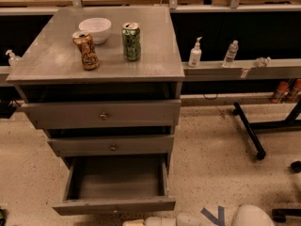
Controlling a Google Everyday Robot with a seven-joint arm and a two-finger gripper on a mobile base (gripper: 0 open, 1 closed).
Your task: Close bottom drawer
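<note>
The bottom drawer [115, 205] of the grey cabinet [56, 62] stands pulled well out, and its boxy grey interior is empty. Its slim front panel faces the camera near the bottom of the camera view. My gripper [134, 223] shows as a pale tip at the very bottom edge, just below and in front of the drawer's front panel, near its middle. The white arm [188, 219] runs off to the right behind it. Most of the gripper is cut off by the frame edge.
The medium drawer [113, 146] and the tall top drawer [103, 114] sit above it, both slightly out. On the cabinet top are a white bowl [95, 28], a brown can [86, 51] and a green can [131, 41]. A black stand leg [249, 131] lies on the floor to the right.
</note>
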